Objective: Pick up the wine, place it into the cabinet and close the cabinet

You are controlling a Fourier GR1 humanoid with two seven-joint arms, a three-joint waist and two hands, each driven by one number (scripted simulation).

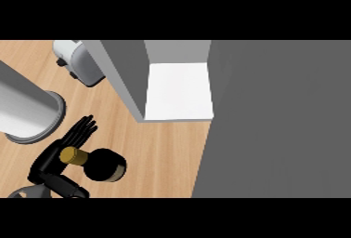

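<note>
The wine bottle (104, 165) is seen from above on the wooden counter at the lower left, with a dark body and a gold cap (74, 156). My left hand (53, 160) is right beside it on its left. The fingers (81, 131) stretch straight past the cap, the thumb (66, 186) juts out below, and the bottle's neck lies between them without being clasped. The cabinet (177, 90) stands open ahead, showing a white shelf floor between grey walls. My right hand does not show.
A wide dark grey panel (281, 121), apparently the cabinet's door, covers the right side. A tall grey cylinder (26, 110) stands at the left edge. A white appliance (77, 59) sits at the back left. Bare counter (168, 158) lies between bottle and cabinet.
</note>
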